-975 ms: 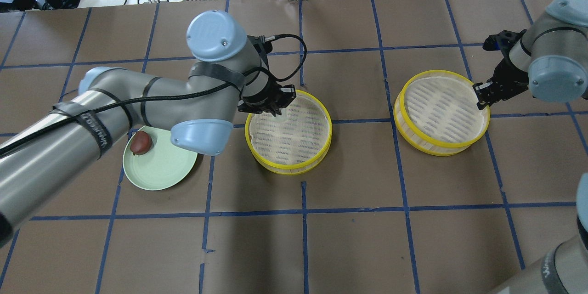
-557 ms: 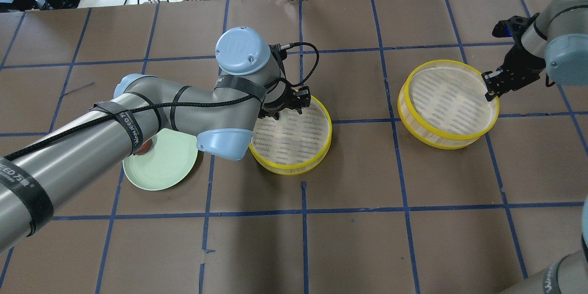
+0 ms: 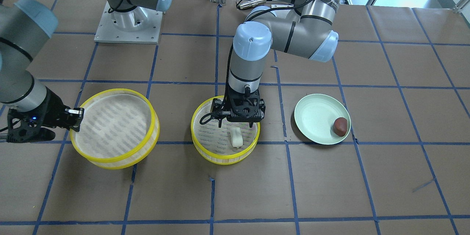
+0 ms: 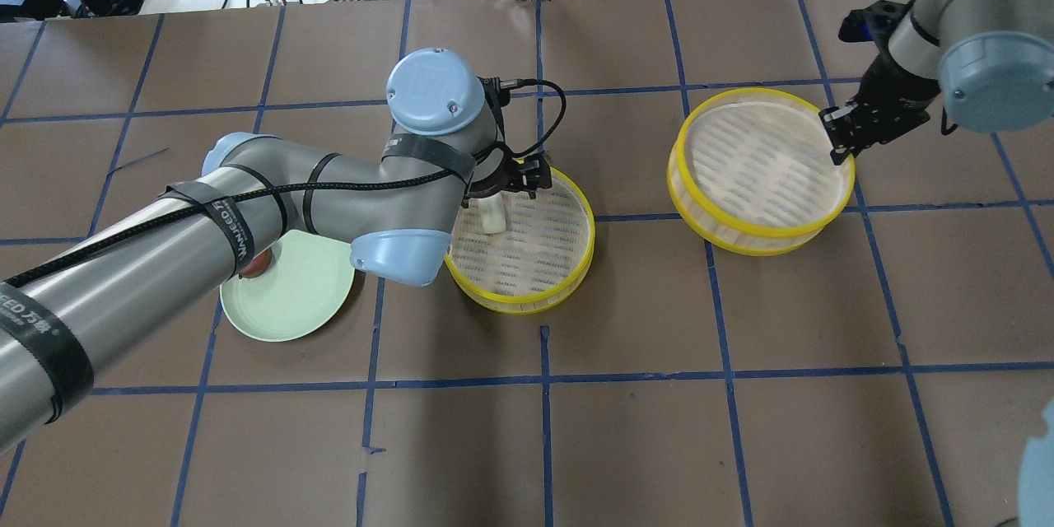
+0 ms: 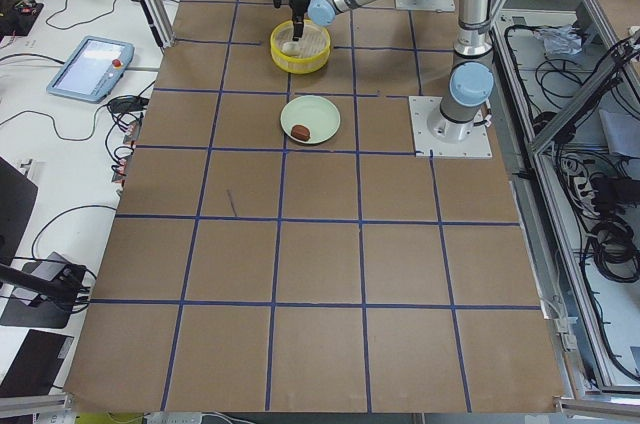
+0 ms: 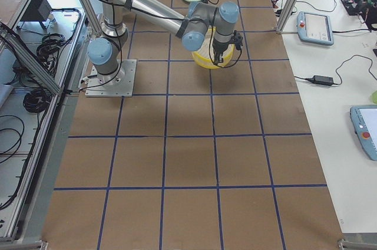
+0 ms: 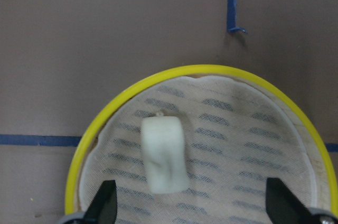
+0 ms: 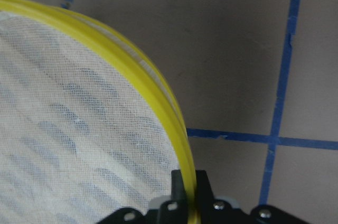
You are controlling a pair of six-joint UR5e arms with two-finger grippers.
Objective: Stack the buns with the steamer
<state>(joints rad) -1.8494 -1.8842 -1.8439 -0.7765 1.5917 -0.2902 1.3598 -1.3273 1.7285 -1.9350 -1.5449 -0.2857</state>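
Note:
The white oblong bun (image 3: 236, 136) lies inside the middle yellow-rimmed steamer tray (image 3: 224, 158); it also shows in the overhead view (image 4: 492, 214) and the left wrist view (image 7: 165, 154). My left gripper (image 3: 237, 125) is open just above it, its fingers on either side and clear of the bun. The dark reddish-brown bun (image 3: 340, 126) sits on the pale green plate (image 3: 315, 117). My right gripper (image 4: 840, 144) is shut on the rim of a second steamer tray (image 4: 757, 239), which is held slightly tilted and off the table. The pinched rim (image 8: 153, 86) shows in the right wrist view.
The left arm's elbow hangs over the plate (image 4: 288, 305) in the overhead view and hides most of the brown bun (image 4: 257, 265). Brown paper with blue tape lines covers the table. Cables and a teach pendant lie beyond the far edge.
The white bun has left my left gripper and now lies in the middle tray. My right gripper has lifted the second tray and carried it left, toward the middle tray.

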